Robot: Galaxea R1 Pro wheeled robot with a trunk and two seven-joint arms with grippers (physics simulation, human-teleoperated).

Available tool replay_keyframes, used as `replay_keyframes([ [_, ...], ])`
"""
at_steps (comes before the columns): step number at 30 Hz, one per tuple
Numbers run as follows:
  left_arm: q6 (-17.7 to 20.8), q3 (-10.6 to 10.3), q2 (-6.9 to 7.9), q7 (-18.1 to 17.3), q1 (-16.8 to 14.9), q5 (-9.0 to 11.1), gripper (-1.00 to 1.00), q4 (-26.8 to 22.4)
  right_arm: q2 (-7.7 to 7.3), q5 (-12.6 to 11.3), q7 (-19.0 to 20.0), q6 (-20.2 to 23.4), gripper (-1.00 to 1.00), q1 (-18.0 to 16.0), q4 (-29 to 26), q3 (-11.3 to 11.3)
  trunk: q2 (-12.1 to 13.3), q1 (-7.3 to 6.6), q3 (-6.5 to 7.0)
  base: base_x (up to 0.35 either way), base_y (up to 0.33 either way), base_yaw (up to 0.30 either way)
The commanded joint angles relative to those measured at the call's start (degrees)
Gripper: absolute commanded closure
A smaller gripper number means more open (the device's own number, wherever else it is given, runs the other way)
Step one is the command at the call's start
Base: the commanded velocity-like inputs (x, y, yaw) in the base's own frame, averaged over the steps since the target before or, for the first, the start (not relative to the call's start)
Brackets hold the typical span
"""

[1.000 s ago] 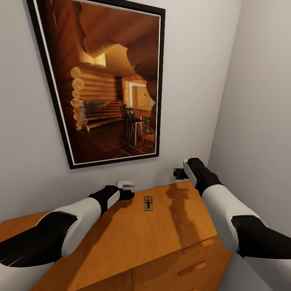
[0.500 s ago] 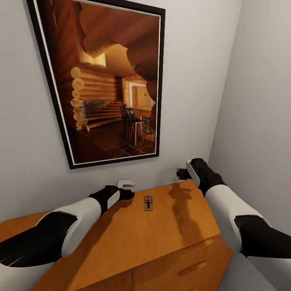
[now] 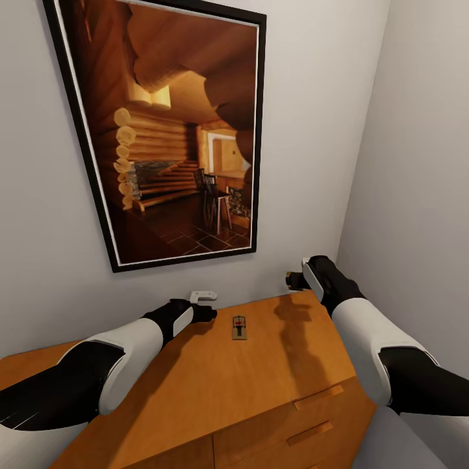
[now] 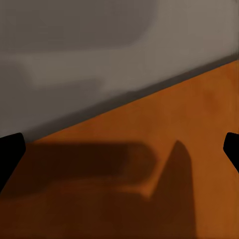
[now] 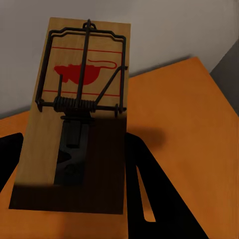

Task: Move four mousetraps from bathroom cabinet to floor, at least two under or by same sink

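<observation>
One mousetrap lies flat on top of the orange-brown cabinet, near its back edge. My left gripper hovers just left of that trap, close to the wall. In the left wrist view its dark fingertips stand wide apart, open and empty, over the cabinet top. My right gripper is raised above the cabinet's back right corner, shut on a second mousetrap. This one is a wooden board with a black wire spring and a red mouse print. The floor and sink are out of view.
A large black-framed picture of a log cabin hangs on the wall behind the cabinet. The small white piece by the wall just above the cabinet top is part of my left gripper. A grey side wall closes in on the right. Drawer handles show on the cabinet front.
My right gripper, with the mousetrap in it, has shifted slightly right and back toward the corner. The left arm and the trap lying on the cabinet have not moved.
</observation>
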Motion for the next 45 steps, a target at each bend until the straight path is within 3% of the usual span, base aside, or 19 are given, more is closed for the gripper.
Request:
replay_keyframes([
  [1,0.3,-0.5,-0.01,-0.1,0.0,0.6,-1.00,-0.1,0.00,-0.5,-0.6,0.2,1.00,0.0,0.0,0.1,0.0,0.00,-0.07,0.000,0.000,0.000],
  [13,1.3,-0.3,-0.36,-0.1,0.0,0.8,-1.00,-0.8,0.05,-0.4,-0.9,0.2,1.00,0.0,0.0,0.1,0.0,0.00,-0.07,0.000,0.000,0.000],
  [24,6.9,0.0,-0.67,0.4,0.0,0.9,-1.00,-3.8,-0.03,-0.3,-0.6,0.2,1.00,0.0,0.0,0.1,0.0,0.00,-0.07,0.000,0.000,0.000],
  [45,7.4,0.0,-0.67,0.5,0.0,0.8,-1.00,-4.1,-0.40,-0.4,-2.0,0.0,1.00,0.0,-0.1,0.2,0.0,0.00,0.23,0.000,0.000,-0.064],
])
